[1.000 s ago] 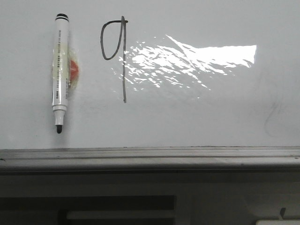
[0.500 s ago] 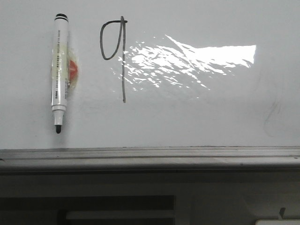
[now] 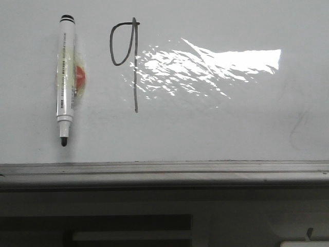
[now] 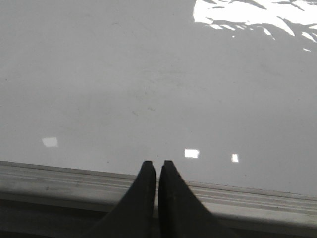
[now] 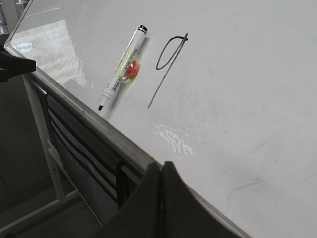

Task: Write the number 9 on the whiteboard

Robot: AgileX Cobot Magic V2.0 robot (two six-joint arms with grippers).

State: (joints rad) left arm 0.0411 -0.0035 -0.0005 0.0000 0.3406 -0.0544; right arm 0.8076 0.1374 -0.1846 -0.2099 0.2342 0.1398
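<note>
The number 9 (image 3: pixel 126 56) is drawn in thin black line on the whiteboard (image 3: pixel 216 128), left of a big glare patch; it also shows in the right wrist view (image 5: pixel 168 64). A white marker with a black tip (image 3: pixel 65 80) lies on the board left of the 9, over an orange-red blob; it shows in the right wrist view (image 5: pixel 121 69) too. My left gripper (image 4: pixel 155 164) is shut and empty over the board's near frame edge (image 4: pixel 59 181). My right gripper (image 5: pixel 161 166) is shut and empty, over the frame edge well away from the marker. Neither gripper shows in the front view.
The board's grey metal frame (image 3: pixel 164 172) runs along its near edge, with dark shelving below (image 3: pixel 97 221). Faint grey smudges (image 3: pixel 298 126) mark the right of the board. A dark object (image 5: pixel 15 67) juts in at the far left of the right wrist view.
</note>
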